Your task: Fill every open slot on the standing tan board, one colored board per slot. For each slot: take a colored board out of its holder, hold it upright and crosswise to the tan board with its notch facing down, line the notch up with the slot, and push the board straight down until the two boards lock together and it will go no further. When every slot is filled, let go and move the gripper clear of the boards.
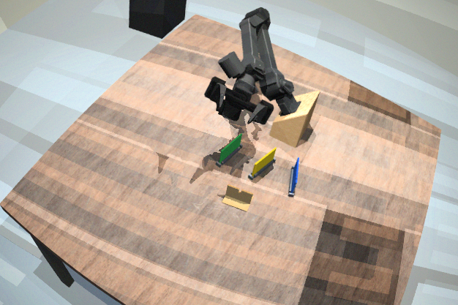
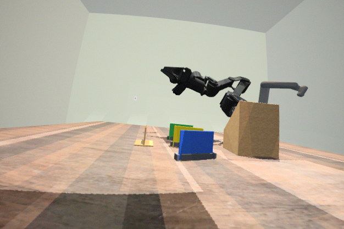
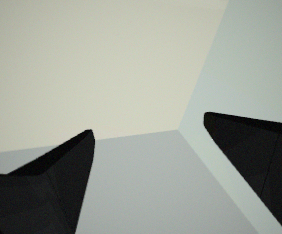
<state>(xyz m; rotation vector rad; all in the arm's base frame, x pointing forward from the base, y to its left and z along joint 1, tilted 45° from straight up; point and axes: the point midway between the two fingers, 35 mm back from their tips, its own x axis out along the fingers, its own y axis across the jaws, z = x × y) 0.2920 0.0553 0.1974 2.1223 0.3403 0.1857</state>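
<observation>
Seating a colored board seems still to be done: the green board (image 1: 230, 148) (image 2: 180, 125), yellow board (image 1: 264, 162) (image 2: 191, 130) and blue board (image 1: 295, 176) (image 2: 197, 142) are kept upright by holders, near the tan board (image 1: 238, 197) (image 2: 144, 135), whose foot steadies it. The gripper (image 1: 236, 106) (image 2: 161, 70) (image 3: 149, 126) is spread, raised above them.

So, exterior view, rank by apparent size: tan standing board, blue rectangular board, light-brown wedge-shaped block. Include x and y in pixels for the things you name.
1. Light-brown wedge-shaped block (image 1: 289, 133) (image 2: 258, 129)
2. Blue rectangular board (image 1: 295, 175) (image 2: 197, 141)
3. Tan standing board (image 1: 238, 195) (image 2: 144, 134), seen edge-on

Blue is nearer the camera than tan; true sizes unsure.
</observation>
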